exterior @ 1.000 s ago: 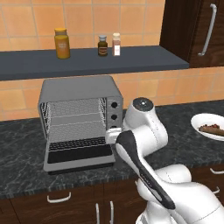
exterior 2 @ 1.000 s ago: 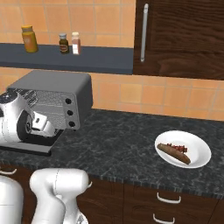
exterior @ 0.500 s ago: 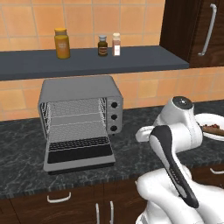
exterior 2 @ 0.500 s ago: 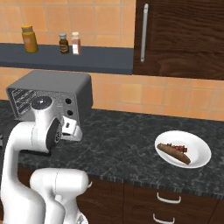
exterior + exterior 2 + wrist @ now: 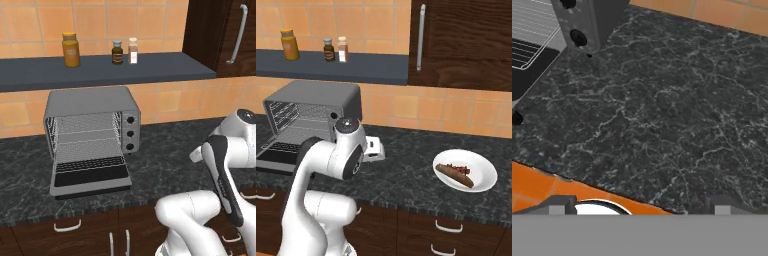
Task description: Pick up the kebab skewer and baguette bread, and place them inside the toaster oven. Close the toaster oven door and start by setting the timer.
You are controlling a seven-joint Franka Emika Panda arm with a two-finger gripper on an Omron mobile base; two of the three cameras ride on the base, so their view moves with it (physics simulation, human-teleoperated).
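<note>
The grey toaster oven (image 5: 92, 127) stands on the dark counter, its door (image 5: 91, 176) dropped flat and wire racks showing inside. Three black knobs (image 5: 130, 133) run down its right side. Far to the right, a white plate (image 5: 487, 172) carries the golden-brown baguette bread (image 5: 453, 174), with the reddish kebab skewer (image 5: 460, 168) lying just behind it. My gripper (image 5: 641, 206) hangs over bare counter between oven and plate, open, with nothing between its tips. In the hand view the oven's knob corner (image 5: 577, 36) sits at the upper left. My hand (image 5: 374, 149) is right of the oven.
A dark shelf (image 5: 160, 67) above the oven holds an orange jar (image 5: 71, 49) and two small bottles (image 5: 125, 51). A dark wall cabinet with a long handle (image 5: 421, 37) hangs at the right. Drawers with handles (image 5: 448, 227) run below the counter edge.
The arm has swung right, away from the oven's front and out over the counter toward the plate. The gripper stayed open. Oven, plate and food have not moved.
</note>
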